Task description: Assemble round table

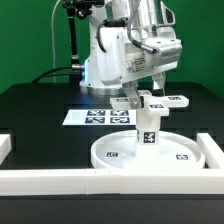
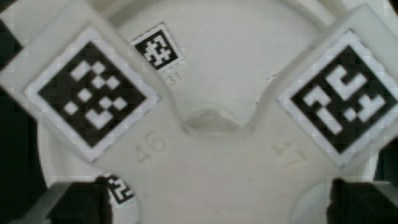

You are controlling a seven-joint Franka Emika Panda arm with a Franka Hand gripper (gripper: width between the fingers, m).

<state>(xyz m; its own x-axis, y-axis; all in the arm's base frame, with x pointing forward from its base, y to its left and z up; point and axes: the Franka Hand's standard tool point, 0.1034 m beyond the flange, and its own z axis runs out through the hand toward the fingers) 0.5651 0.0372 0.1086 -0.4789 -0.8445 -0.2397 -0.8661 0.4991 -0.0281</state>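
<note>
The large round disc (image 1: 118, 153) lies flat on the table near the front. The short leg (image 1: 147, 128) stands upright at its centre. The cross-shaped foot piece (image 1: 152, 102) sits on top of the leg. In the wrist view the foot piece (image 2: 214, 118) fills the picture, with large tags on two of its arms. My gripper (image 1: 150, 92) hangs straight over the foot piece. In the wrist view the gripper (image 2: 217, 205) is open, and its dark fingertips (image 2: 71, 205) stand wide apart on either side of the white part, with no clear grip on it.
The marker board (image 1: 92, 116) lies behind the disc towards the exterior view's left. Long white border bars (image 1: 50, 180) run along the front, with another (image 1: 212, 150) at the exterior view's right. The robot's base (image 1: 105, 55) stands at the back.
</note>
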